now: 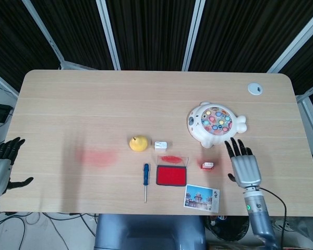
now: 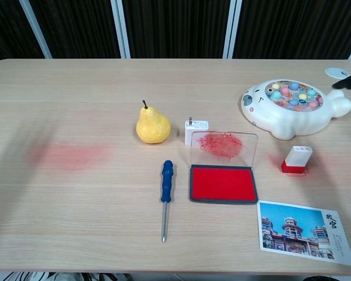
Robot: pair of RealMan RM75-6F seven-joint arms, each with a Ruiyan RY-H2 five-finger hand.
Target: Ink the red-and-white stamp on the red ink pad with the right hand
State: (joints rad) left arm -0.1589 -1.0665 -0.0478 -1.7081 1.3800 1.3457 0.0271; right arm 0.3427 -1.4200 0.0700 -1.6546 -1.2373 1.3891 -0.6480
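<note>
The red-and-white stamp (image 1: 208, 165) (image 2: 296, 160) stands upright on the table, right of the open red ink pad (image 1: 171, 175) (image 2: 223, 182), whose clear lid (image 2: 223, 148) is propped up and smeared red. My right hand (image 1: 243, 164) hovers right of the stamp, apart from it, fingers spread and holding nothing; in the chest view only dark fingertips (image 2: 349, 83) show at the right edge. My left hand (image 1: 1, 166) hangs off the table's left edge, fingers apart and empty.
A yellow pear (image 2: 152, 126), a small white charger (image 2: 195, 129) and a blue screwdriver (image 2: 166, 193) lie left of the pad. A postcard (image 2: 304, 232) lies at the front right. A white fish-game toy (image 2: 289, 106) sits behind the stamp. A red stain (image 2: 70, 155) marks the table's left.
</note>
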